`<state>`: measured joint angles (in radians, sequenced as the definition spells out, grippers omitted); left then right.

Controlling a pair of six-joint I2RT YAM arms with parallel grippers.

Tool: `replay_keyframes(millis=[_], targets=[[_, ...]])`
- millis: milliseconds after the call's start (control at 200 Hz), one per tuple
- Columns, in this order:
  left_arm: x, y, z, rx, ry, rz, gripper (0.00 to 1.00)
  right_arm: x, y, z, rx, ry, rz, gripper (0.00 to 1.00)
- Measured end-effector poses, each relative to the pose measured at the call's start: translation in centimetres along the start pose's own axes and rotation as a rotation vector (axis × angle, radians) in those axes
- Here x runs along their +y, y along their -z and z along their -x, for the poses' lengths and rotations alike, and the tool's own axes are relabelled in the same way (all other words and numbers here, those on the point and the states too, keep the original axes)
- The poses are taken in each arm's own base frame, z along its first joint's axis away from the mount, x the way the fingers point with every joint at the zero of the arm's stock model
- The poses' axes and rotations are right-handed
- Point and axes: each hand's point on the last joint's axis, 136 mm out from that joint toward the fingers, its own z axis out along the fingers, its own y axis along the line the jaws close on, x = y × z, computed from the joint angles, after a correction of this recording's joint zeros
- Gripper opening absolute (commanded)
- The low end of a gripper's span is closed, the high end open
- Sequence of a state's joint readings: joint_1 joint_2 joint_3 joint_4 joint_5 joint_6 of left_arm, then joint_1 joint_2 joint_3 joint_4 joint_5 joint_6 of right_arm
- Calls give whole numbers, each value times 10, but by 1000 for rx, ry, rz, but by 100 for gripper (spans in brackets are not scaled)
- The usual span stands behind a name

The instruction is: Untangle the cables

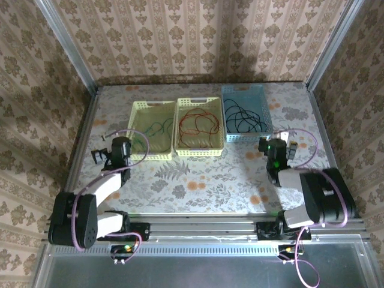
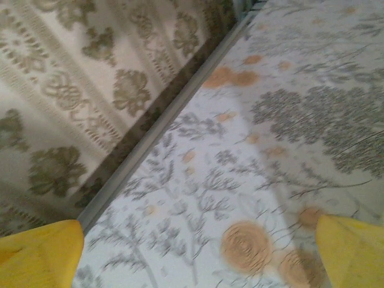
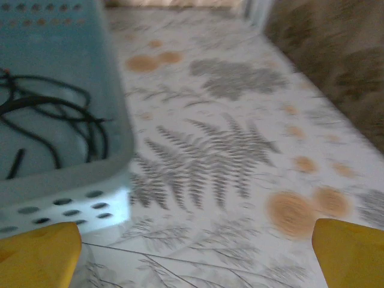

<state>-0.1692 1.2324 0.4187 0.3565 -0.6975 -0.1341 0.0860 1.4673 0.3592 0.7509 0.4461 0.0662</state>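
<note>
The cables look sorted. The green cable (image 1: 157,127) lies in the left basket (image 1: 150,156), the red cable (image 1: 198,123) in the middle basket (image 1: 198,152) and the black cable (image 1: 243,119) in the blue basket (image 1: 249,137), all at 12 o'clock on the table (image 1: 198,180). I judge the untangling finished. The next move calls for a check that no strand crosses a rim.

The left gripper (image 2: 195,255), at 9 o'clock, and the right gripper (image 3: 195,255), at 3 o'clock, stand with jaws apart and empty.

The top view gives all three baskets together. The right wrist view brings the black coils close, at its 9 o'clock. The left wrist view adds the table's edge against the wall (image 2: 72,90).
</note>
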Motion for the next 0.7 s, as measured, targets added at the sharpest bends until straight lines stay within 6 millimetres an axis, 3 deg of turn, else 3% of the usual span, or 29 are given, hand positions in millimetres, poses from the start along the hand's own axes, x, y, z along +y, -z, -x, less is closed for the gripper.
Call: replay_keyframes(millis=[75,210,465,700], targets=[[-8,-4,4,-18,2,-44,100,11,-13,1,-2,-17,98,100],[-21,-7,7,-47,9,-125,100,16,-14,6,-20,-44,186,100],[-6,-33,8,-137,135,-154,100,29,-11,11,-37,-48,269,100],[-57,-35,22,-213,60,-359,100,31,-10,12,-40,-47,281,100]])
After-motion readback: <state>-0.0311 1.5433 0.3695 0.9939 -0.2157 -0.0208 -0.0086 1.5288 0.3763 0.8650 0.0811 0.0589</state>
